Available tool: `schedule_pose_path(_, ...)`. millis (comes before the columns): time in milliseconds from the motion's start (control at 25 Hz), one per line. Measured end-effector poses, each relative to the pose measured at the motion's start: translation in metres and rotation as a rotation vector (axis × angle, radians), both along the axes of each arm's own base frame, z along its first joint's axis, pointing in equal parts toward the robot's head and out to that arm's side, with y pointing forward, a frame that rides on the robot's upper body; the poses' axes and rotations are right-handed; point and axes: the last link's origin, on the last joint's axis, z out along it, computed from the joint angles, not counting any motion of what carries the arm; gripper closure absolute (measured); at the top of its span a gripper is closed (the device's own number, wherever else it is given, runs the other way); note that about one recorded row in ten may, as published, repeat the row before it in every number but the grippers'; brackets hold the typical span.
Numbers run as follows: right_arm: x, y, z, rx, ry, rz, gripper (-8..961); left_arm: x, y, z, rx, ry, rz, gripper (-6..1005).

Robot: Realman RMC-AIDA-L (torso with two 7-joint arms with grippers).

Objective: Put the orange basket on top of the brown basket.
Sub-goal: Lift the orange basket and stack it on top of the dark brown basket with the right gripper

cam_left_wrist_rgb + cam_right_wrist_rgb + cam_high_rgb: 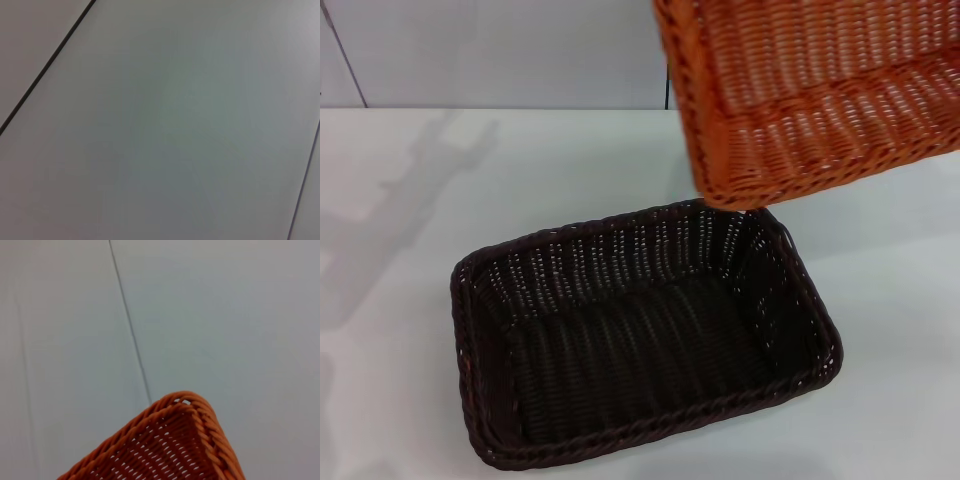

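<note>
The orange basket hangs in the air at the upper right of the head view, tilted, with its lower corner just above the far right rim of the brown basket. The brown basket stands empty and upright on the white table. A corner of the orange basket's braided rim shows in the right wrist view. Neither gripper shows in any view. The left wrist view shows only a plain pale surface.
The white table spreads around the brown basket. A pale wall with a dark seam stands behind the table. Arm shadows lie on the table at the left.
</note>
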Motion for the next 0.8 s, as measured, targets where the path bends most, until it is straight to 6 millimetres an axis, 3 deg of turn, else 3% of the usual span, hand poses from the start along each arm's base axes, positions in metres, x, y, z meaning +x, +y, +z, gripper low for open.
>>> schedule_pose_path(520, 0.010, -0.043, -0.088, -0.092, 0.176, 0.020, 704, 0.005, 0.010, -0.005, -0.039, 0.051, 0.018, 139)
schedule_pose_path(800, 0.011, -0.062, -0.118, -0.153, 0.166, 0.003, 691, 0.008, 0.014, -0.008, -0.065, 0.085, 0.014, 139)
